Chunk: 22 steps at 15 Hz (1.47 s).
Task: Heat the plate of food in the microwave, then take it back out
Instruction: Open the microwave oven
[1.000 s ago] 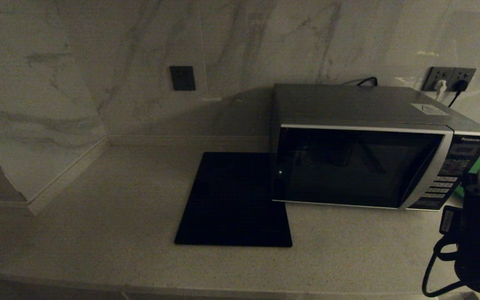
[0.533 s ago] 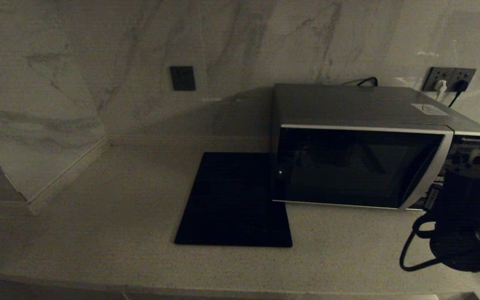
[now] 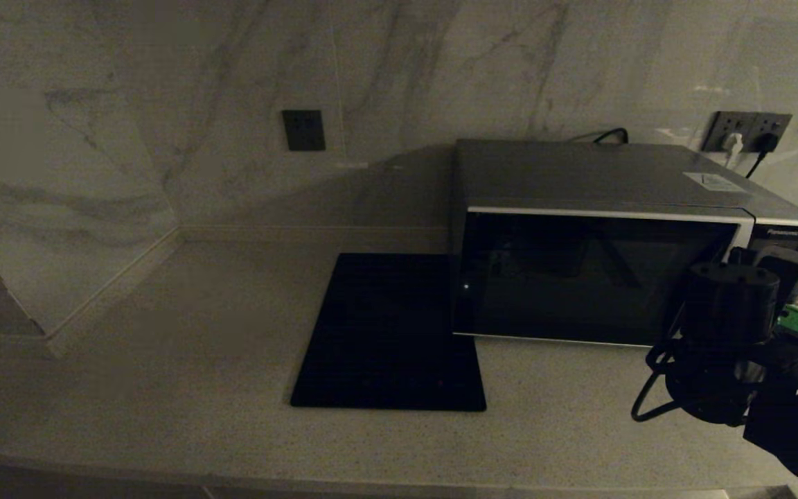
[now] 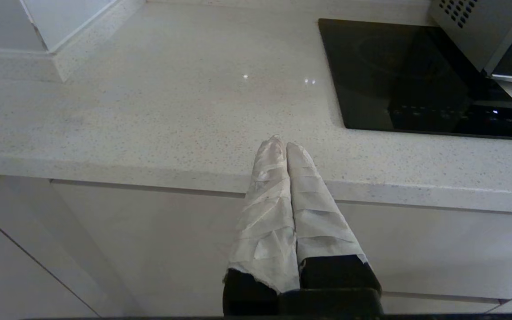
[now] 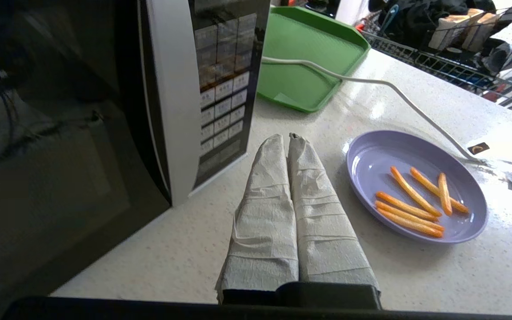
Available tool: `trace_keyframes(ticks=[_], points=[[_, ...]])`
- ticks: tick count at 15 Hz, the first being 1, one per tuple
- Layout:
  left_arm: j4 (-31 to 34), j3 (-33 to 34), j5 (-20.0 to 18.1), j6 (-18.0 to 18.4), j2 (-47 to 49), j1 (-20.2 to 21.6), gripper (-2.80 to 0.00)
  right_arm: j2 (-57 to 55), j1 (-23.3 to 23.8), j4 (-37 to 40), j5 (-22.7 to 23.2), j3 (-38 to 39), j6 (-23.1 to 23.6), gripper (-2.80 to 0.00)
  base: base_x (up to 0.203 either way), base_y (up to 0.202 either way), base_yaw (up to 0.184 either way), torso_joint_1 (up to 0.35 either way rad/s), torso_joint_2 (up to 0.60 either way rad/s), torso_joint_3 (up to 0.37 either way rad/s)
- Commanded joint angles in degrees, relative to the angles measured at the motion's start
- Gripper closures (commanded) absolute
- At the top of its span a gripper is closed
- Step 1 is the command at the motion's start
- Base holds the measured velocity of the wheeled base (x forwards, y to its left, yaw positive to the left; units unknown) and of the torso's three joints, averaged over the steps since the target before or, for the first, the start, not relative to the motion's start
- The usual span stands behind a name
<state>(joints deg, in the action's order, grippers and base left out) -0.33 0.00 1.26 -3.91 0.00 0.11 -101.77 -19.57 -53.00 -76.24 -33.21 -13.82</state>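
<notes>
The silver-grey microwave [image 3: 600, 235] stands on the counter with its dark glass door closed; its button panel [image 5: 222, 89] shows in the right wrist view. The lilac plate of food [image 5: 416, 184], with several orange sticks, lies on the counter beside the microwave's panel end. My right gripper [image 5: 286, 138] is shut and empty, hovering over the counter between the panel and the plate. In the head view the right arm [image 3: 731, 333] covers the panel. My left gripper [image 4: 281, 143] is shut and empty, low at the counter's front edge.
A flat black slab [image 3: 388, 333] lies left of the microwave. A green tray [image 5: 309, 58] sits beyond the plate, with a white cable [image 5: 371, 82] running across it and the counter. A wire rack with clutter [image 5: 456, 40] stands further off. Wall sockets [image 3: 745, 132] are behind the microwave.
My right arm has risen and moved left in the head view, from the lower right corner to in front of the microwave's button panel. The door stays closed.
</notes>
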Motion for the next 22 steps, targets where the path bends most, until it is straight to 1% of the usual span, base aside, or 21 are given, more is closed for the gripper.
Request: trace_keyframes(ticks=[1, 4, 6, 11, 12, 15, 19, 22], points=[[-0.02, 0.00, 0.03, -0.04, 0.00, 0.06, 0.00, -0.74, -0.06, -0.26, -0.40, -0.01, 0.02, 0.00, 0.000, 0.000, 0.000, 0.000, 0.00, 0.000], [-0.03, 0.00, 0.03, -0.04, 0.00, 0.02, 0.00, -2.36, -0.53, -0.34, -0.38, -0.10, -0.20, 0.00, 0.000, 0.000, 0.000, 0.000, 0.00, 0.000], [-0.05, 0.00, -0.02, -0.04, 0.02, 0.04, 0.00, -2.73, -1.79, -0.34, -0.31, -0.10, -1.20, 0.00, 0.000, 0.000, 0.000, 0.000, 0.00, 0.000], [-0.02, 0.00, -0.03, -0.04, 0.00, 0.07, 0.00, -4.24, -1.79, -0.34, -0.40, -0.80, -1.12, 0.00, 0.000, 0.000, 0.000, 0.000, 0.00, 0.000], [-0.02, 0.00, 0.06, -0.04, 0.00, -0.02, 0.00, -4.58, -1.79, -0.41, -0.40, -0.89, -1.12, -2.80, 0.000, 0.000, 0.000, 0.000, 0.00, 0.000], [-0.02, 0.00, -0.02, -0.04, 0.00, 0.00, 0.00, -5.02, -1.74, -0.43, -0.57, -0.89, -1.29, -2.80, 0.000, 0.000, 0.000, 0.000, 0.00, 0.000], [-0.02, 0.00, -0.02, -0.04, 0.00, -0.02, 0.00, -7.28, -1.36, -0.72, -0.83, -3.26, -2.71, -2.80, 0.000, 0.000, 0.000, 0.000, 0.00, 0.000], [-0.04, 0.00, 0.01, -0.04, 0.00, -0.01, 0.00, -9.96, -1.35, -0.70, -0.78, -5.10, -5.85, -2.80, 0.000, 0.000, 0.000, 0.000, 0.00, 0.000]])
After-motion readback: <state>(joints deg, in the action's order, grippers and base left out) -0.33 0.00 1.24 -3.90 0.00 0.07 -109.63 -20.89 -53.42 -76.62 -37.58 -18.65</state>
